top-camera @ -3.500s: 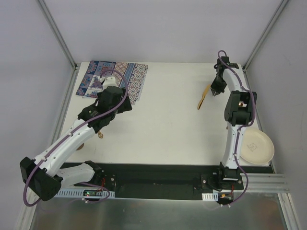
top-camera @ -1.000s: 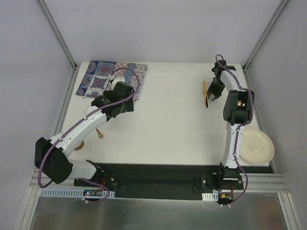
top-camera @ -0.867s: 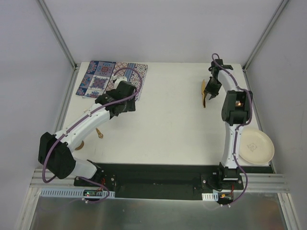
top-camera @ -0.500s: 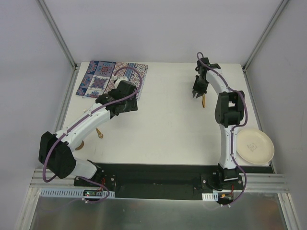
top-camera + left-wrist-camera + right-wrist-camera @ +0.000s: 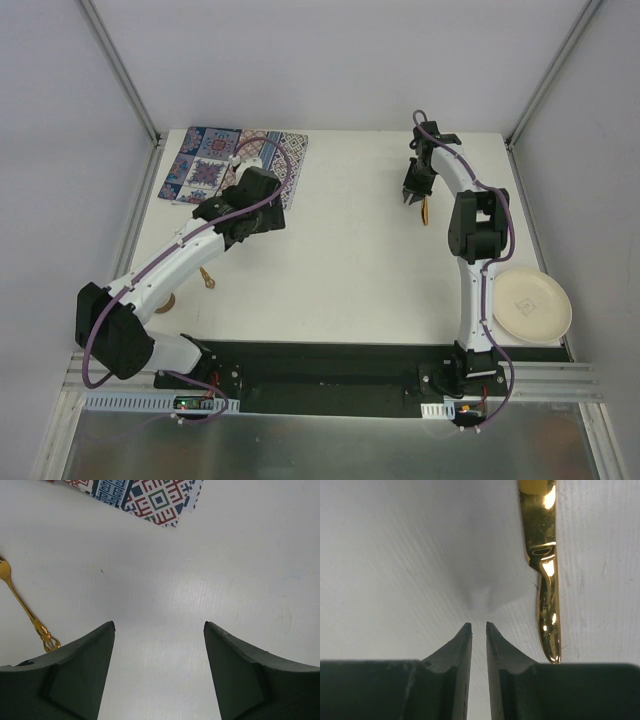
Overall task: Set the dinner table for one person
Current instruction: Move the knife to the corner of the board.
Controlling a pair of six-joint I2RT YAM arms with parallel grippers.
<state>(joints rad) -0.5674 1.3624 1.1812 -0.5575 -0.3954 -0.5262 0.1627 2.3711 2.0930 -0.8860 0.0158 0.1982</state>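
Bench [image 5: 340, 260]: a large, flat white rectangular top with aluminium rails along its edges. It carries everything here, with both arm bases at its near edge.
Plate [image 5: 535, 305]: pale and round, at the near right corner, overhanging the right edge a little.
Fork [image 5: 207, 278]: gold, lying flat near the left edge, just beside the left arm's forearm. The left wrist view shows its ornate handle end near the left finger.
Brown round thing [image 5: 165, 302]: by the near left edge, mostly hidden under the left arm, so I cannot tell what it is.
Left arm [image 5: 170, 262]: it rises from its base, bends back at the elbow, and reaches diagonally toward the far left corner.
Left jaws: spread wide and released, with only bare bench between them.
Right arm [image 5: 478, 230]: stretched along the right side, with the wrist bent left and down toward the far half of the bench.
Right jaws: drawn almost together with a thin slit between the tips. They grasp nothing and are poised over bare bench.
Gold utensil [image 5: 542, 580]: lying flat just right of those tips, apart from them. Its handle and part of its wider blade show.
Placemat [image 5: 235, 165]: blue-and-red patterned cloth at the far left corner, with the left wrist over its near right part.
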